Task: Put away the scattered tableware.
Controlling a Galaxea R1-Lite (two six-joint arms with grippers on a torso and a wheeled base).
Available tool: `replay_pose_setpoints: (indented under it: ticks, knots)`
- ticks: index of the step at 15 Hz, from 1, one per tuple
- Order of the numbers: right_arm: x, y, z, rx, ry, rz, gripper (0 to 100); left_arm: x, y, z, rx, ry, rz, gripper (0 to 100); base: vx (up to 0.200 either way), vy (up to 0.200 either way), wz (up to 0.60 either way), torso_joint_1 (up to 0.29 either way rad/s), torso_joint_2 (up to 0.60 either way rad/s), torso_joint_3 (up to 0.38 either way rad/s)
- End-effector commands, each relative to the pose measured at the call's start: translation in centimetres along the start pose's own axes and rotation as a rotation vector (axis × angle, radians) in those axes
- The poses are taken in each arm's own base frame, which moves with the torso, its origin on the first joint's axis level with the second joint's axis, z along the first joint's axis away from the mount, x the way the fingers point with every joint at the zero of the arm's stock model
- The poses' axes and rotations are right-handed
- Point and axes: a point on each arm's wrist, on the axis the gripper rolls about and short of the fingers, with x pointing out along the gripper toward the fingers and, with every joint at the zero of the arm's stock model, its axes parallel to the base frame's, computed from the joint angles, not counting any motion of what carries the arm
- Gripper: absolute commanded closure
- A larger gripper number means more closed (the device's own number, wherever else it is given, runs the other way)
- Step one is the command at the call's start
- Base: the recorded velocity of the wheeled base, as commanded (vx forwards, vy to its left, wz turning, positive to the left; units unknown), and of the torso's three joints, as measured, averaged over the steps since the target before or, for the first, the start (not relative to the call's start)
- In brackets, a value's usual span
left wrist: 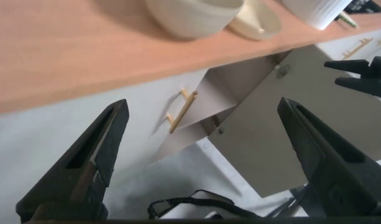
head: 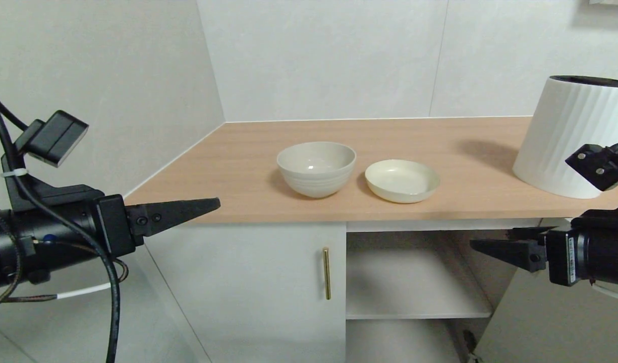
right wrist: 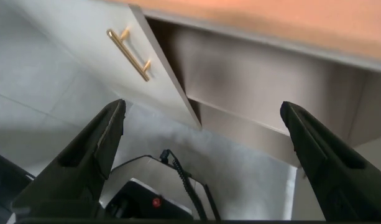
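On counter (head: 228, 171): bowl (head: 316, 168); dish (head: 402, 180) just right of bowl; pot (head: 571, 141) farther right; shelf (head: 414, 292) below, right of bowl.

Cropped, covered and blurred parts

The ribbed white container (head: 566, 146) runs past the head view's right edge, and the right arm (head: 599, 166) covers part of its base. In the left wrist view the bowl (left wrist: 193, 15), the plate (left wrist: 260, 23) and that container are cropped by the picture's edge, so only their lower parts show. The cabinet (head: 248, 282) is cut off by the head view's lower edge, and the far corners of its open compartment are lost in shadow. In the right wrist view the table (right wrist: 314, 18) is a blurred band.
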Motion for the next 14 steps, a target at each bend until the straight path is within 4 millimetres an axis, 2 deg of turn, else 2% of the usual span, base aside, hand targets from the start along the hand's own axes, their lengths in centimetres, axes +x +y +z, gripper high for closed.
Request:
replay_pose_setpoints:
  ticks: [1,10,13,14]
  knots:
    - [0.2,0.0,0.0,0.001,0.005,0.000,0,0.1,0.1,0.0,-0.003,0.004,0.001,0,0.000,0.000,0.00,0.183,-0.47,-0.290]
    - [0.8,-0.1,-0.1,-0.002,-0.006,0.001,0,0.7,0.5,-0.3,-0.011,0.028,0.007,0,0.000,0.000,0.00,0.209,-0.49,-0.285]
    - [1.6,-0.1,0.0,-0.007,-0.057,0.009,0,1.2,0.3,-0.3,-0.008,0.042,-0.007,0,0.000,0.000,0.00,0.119,-0.27,-0.152]
    - [2.5,-0.2,0.4,-0.011,-0.082,0.010,0,1.4,-0.1,0.1,-0.001,0.038,-0.022,0,0.000,0.000,0.00,0.027,-0.08,-0.041]
